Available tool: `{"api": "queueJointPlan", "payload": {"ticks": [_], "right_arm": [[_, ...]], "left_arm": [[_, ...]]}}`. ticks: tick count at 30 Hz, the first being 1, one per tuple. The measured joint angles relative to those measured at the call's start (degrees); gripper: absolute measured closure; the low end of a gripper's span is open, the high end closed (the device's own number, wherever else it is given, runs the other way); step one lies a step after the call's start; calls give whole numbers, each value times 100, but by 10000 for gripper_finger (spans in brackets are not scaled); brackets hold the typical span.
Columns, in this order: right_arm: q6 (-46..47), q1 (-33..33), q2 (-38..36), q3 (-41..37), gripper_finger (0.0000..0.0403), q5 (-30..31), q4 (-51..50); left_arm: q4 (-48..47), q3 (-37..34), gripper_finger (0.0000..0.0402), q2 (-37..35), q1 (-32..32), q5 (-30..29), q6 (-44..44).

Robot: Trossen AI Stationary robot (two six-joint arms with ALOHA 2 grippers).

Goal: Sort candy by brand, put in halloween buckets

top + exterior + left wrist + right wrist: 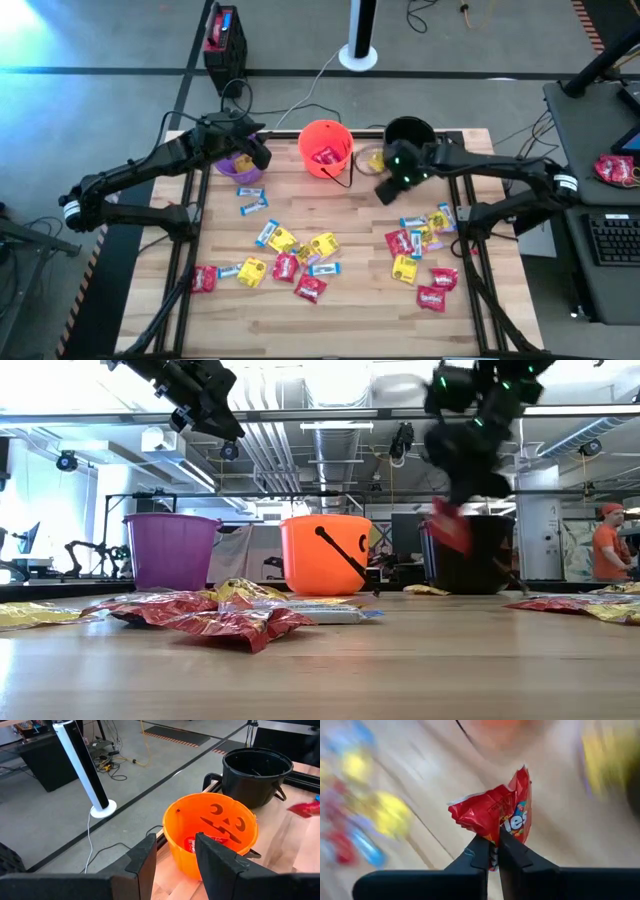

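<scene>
We see the right end effector (493, 851) clenched on 1 red candy packet (496, 812), lifted off the surface (350, 310). The left end effector (175, 851) hangs parted and empty above the purple bucket (238, 166).

Overhead, table-level views share orange bucket (326, 148).

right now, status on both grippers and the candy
Right gripper shut on red candy packet, lifted near black bucket. Left gripper open, empty, above purple bucket. Nothing blocking.

We see the right gripper (493, 851) with its two dark fingers (476, 851) pressed together on a red candy packet (494, 814), which stands up crumpled between them. Behind it the wooden table (440, 785) is blurred, with yellow, red and blue candy (390, 815) on it.
</scene>
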Motion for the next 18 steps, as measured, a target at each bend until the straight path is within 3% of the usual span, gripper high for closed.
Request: {"api": "queueJointPlan", "payload": {"ticks": [8,13,18], "right_arm": [[-1056,-241,804,1144,390,-79,2263],[-1586,-411,1541,1628,390,-677,3598],[-1897,-589,2335,1897,390,-1176,4180]], "left_arm": [[-2,0,281,0,0,0,-9],[-2,0,281,0,0,-2,-98],[-9,0,281,0,-2,-55,-227]]}}
